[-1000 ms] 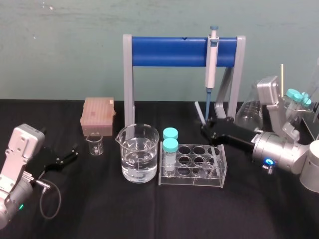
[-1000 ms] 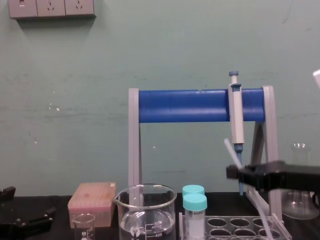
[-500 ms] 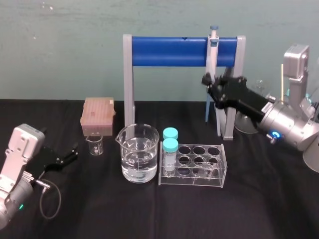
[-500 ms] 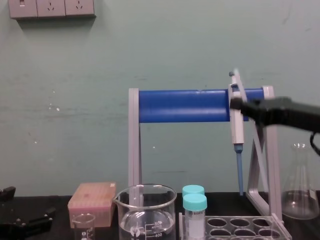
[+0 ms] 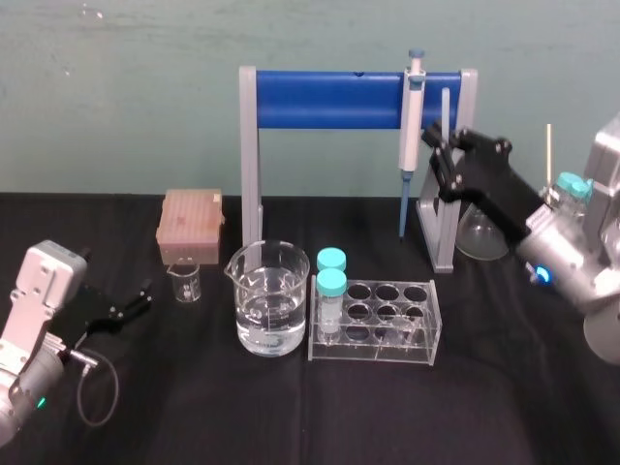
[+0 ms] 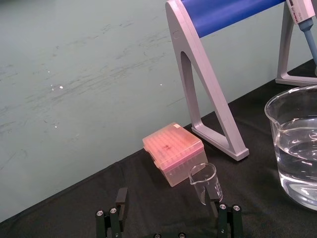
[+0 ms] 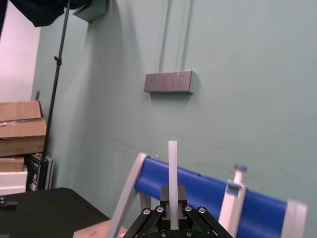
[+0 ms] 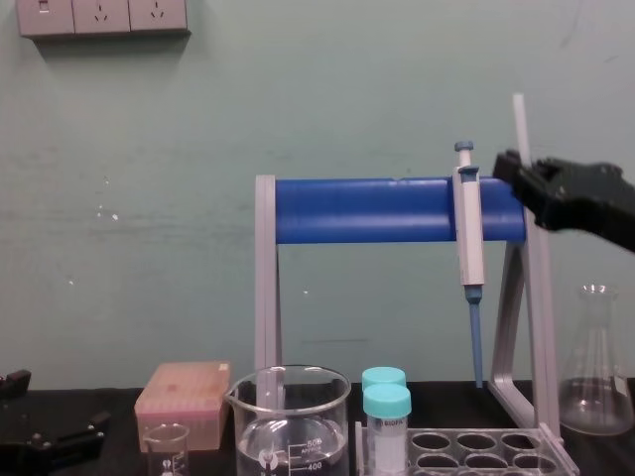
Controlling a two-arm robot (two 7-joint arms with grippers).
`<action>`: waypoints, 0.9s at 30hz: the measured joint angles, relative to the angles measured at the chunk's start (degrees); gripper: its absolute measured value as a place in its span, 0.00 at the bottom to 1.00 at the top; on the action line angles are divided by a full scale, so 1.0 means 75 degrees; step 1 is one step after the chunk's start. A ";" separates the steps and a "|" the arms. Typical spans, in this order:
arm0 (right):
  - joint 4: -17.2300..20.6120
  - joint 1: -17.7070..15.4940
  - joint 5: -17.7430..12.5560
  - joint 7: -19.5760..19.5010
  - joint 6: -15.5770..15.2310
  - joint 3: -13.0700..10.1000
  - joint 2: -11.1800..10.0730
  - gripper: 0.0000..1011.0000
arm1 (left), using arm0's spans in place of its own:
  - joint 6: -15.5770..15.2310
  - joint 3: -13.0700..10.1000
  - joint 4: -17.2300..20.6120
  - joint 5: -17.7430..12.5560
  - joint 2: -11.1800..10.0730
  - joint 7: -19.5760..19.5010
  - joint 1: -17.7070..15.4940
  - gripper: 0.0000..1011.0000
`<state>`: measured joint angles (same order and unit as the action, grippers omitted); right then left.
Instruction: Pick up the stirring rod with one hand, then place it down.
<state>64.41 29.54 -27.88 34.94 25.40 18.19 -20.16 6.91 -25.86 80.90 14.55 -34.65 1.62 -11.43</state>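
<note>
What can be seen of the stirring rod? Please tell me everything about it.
The stirring rod is a thin, straight, whitish translucent stick that looks like glass. The right claw is shut on it and holds it nearly upright, off the table, with its upper end rising above the claw. It stands beside the hanging pipette, near the right post of the blue rack.

Scuffed teal wall (image 8: 149, 198) with grey socket strip (image 8: 102, 17) behind black-covered table (image 5: 291, 407)
</note>
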 joint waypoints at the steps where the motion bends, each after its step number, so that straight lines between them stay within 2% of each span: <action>1: 0.0000 0.0000 0.0000 0.0000 0.0000 0.0000 0.0000 0.07 | 0.0000 0.0000 0.0000 0.0000 0.0000 0.0000 0.0000 0.99; 4: -0.0139 -0.0182 0.0062 -0.0014 0.0197 -0.0082 0.0042 0.07 | 0.0000 0.0000 0.0000 -0.0001 0.0000 0.0000 0.0000 0.99; 12: -0.0339 -0.0358 0.0171 -0.0036 0.0219 -0.0238 0.0108 0.07 | 0.0000 0.0000 0.0001 0.0000 0.0000 0.0000 0.0000 0.99; 27: -0.0339 -0.0347 0.0166 -0.0032 0.0229 -0.0211 0.0101 0.07 | 0.0000 0.0000 0.0000 0.0000 0.0000 0.0000 0.0000 0.99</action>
<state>61.87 26.94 -26.64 34.70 27.12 16.60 -19.41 6.91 -25.86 80.90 14.55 -34.65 1.62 -11.43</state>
